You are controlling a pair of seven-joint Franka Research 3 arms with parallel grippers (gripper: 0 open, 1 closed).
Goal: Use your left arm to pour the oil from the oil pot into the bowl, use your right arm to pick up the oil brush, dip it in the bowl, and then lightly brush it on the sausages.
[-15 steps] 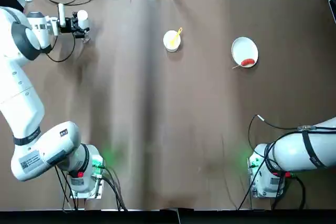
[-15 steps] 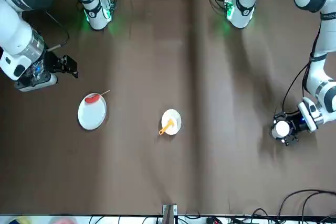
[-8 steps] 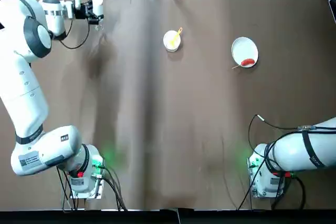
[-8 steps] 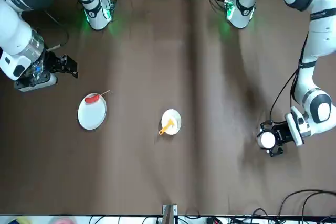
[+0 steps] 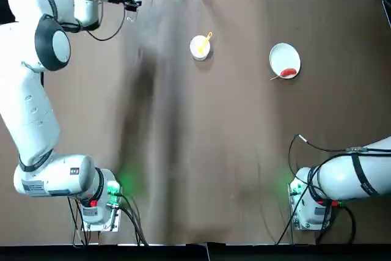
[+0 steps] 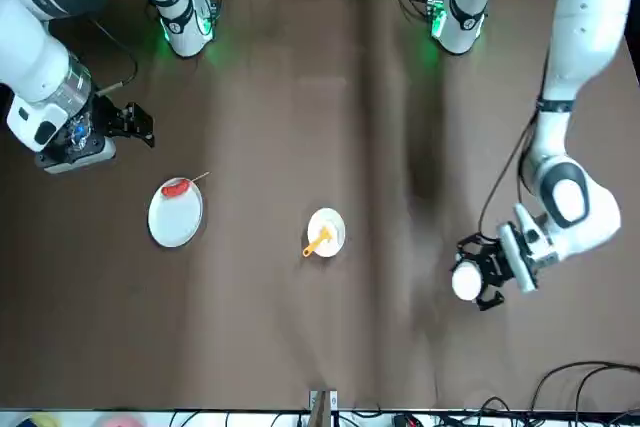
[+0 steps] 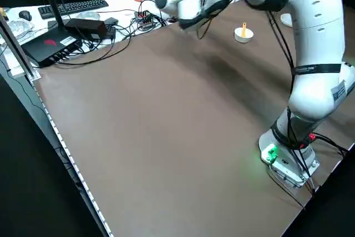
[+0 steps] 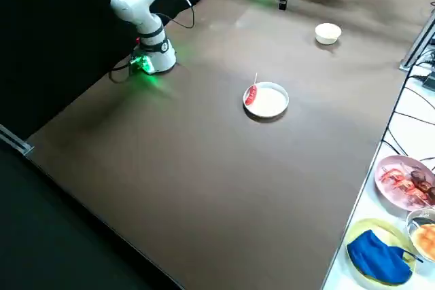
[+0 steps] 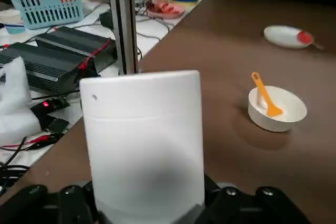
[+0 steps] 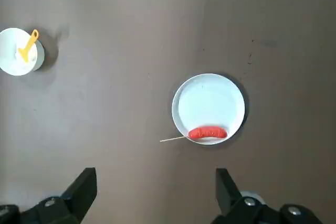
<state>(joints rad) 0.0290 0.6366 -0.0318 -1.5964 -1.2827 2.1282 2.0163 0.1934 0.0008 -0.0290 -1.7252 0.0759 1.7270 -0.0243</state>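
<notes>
We see the oil pot (image 9: 147, 140) held upright between the closed-in fingers of the left gripper (image 6: 482, 273), near the tabletop's (image 5: 226, 151) far edge on the left. Open tabletop separates it from the bowl (image 5: 193, 44), where the oil brush (image 5: 208, 39) leans, handle over the far rim. A wider bare stretch runs on to the plate (image 5: 284, 53); the sausage (image 5: 288, 72) lies at its near edge, skewer jutting past the rim. Our right gripper (image 10: 156, 174) hangs raised on the right, fingers apart and empty.
</notes>
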